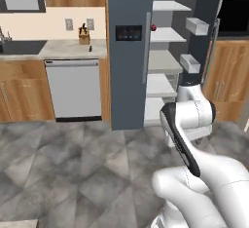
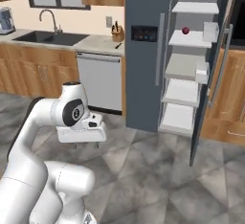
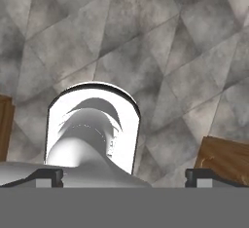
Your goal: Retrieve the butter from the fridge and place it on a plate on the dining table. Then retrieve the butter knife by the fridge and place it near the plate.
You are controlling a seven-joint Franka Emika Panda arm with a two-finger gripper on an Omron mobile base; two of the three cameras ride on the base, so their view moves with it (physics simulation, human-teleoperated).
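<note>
facing the open fridge (image 1: 127, 51) with nothing in the gripper (image 2: 82, 144).
left base view: shelves bared, butter not made out. right base view: gripper hangs low over the floor, fridge ahead to its right. hand view: fingertips (image 3: 46, 177) wide apart, floor tiles below.

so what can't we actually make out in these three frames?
- Butter: not distinguishable on the fridge shelves in either base view; too small or hidden. A red item does show there.
- Butter knife: a tiny dark sliver on the counter beside the knife block; blade undiscernible.
- Gripper: fingertips both visible above the hand view's bottom edge; it points at the floor.
</note>
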